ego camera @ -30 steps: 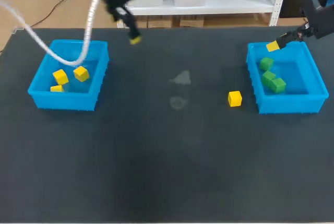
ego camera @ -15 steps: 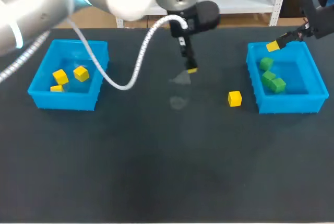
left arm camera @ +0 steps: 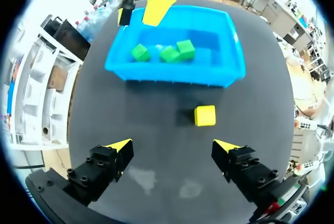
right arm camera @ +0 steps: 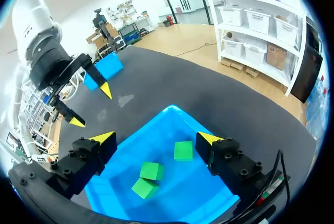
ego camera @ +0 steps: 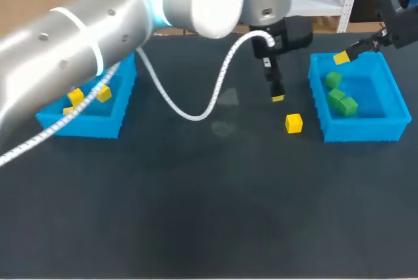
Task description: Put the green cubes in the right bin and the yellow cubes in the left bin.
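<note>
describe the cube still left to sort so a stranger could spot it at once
Find the right-hand blue bin, holding green cubes. Just outside its left wall, on the dark tabletop, sits a yellow cube. It is the only cube not in a bin.

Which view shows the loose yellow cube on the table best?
Left wrist view: the yellow cube sits unobstructed ahead of the open left hand. Head view shows it small beside the right bin; right wrist view misses it.
</note>
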`<action>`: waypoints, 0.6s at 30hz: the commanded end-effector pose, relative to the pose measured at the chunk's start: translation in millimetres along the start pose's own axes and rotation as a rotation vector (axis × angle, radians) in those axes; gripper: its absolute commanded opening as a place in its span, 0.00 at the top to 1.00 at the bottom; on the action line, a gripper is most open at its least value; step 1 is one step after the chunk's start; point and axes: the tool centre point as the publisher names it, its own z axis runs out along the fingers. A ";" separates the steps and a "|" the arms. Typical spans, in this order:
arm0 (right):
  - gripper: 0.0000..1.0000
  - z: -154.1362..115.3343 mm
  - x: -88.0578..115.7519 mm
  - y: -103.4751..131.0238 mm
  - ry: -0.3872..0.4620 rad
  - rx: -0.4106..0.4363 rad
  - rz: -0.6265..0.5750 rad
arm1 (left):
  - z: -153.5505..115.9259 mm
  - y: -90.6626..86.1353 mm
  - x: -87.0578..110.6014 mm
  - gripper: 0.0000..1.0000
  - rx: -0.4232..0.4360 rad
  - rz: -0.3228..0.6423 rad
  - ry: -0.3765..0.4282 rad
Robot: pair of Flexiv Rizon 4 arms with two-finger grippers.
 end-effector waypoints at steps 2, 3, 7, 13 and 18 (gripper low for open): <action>0.00 -0.3 0.8 0.8 -0.003 0.001 -0.001 | 2.3 1.6 -13.4 0.00 0.058 -0.001 0.010; 0.00 -0.3 0.8 0.8 -0.003 0.001 -0.001 | 3.0 0.3 -13.1 0.00 0.063 -0.004 0.008; 0.00 -0.3 0.8 0.8 -0.003 0.001 -0.001 | 9.1 -4.5 -10.1 0.00 0.080 -0.014 0.012; 0.00 -0.3 0.8 0.8 -0.003 0.001 -0.001 | 24.6 -5.4 -4.3 0.00 0.095 -0.036 0.037; 0.00 -0.3 0.8 0.8 -0.003 0.001 -0.001 | 39.8 -11.5 -5.4 0.00 0.115 -0.039 0.066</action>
